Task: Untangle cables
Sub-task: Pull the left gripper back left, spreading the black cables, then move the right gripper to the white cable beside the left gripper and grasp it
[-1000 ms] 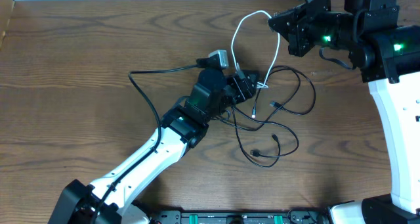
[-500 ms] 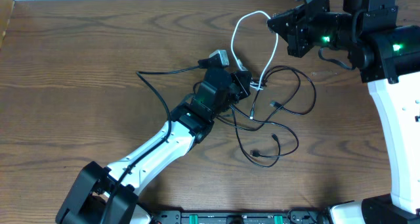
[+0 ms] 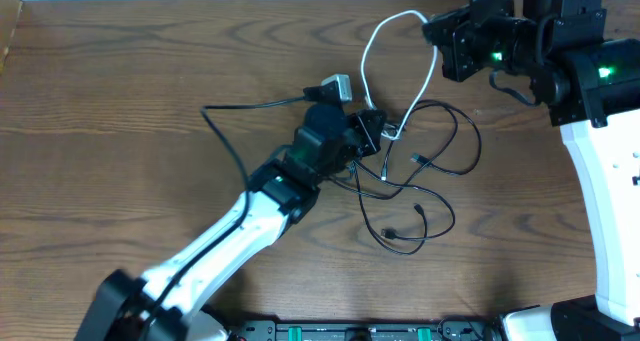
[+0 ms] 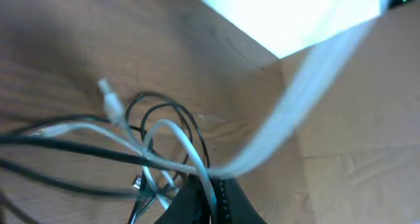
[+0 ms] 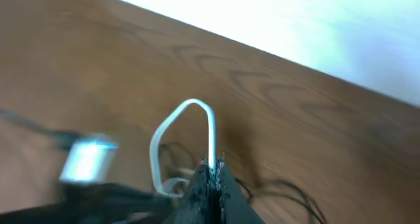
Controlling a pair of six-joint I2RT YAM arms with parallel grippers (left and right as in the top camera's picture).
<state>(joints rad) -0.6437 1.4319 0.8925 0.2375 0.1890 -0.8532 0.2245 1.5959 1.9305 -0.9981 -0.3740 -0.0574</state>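
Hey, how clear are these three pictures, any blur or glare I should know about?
Overhead view: sharp and evenly lit, white cable and black cables crisp. Left wrist view: heavily blurred, the white cable smeared into a wide pale band near the lens, top blown out white. Right wrist view: soft throughout, the left arm's silver camera a smudge, a washed-out bright band along the top.

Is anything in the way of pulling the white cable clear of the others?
Yes. Both the right tool and left tool pinch the white cable, but by the left tool black cables loop across its lower stretch and block the pull. Which strand lies on top I cannot tell.
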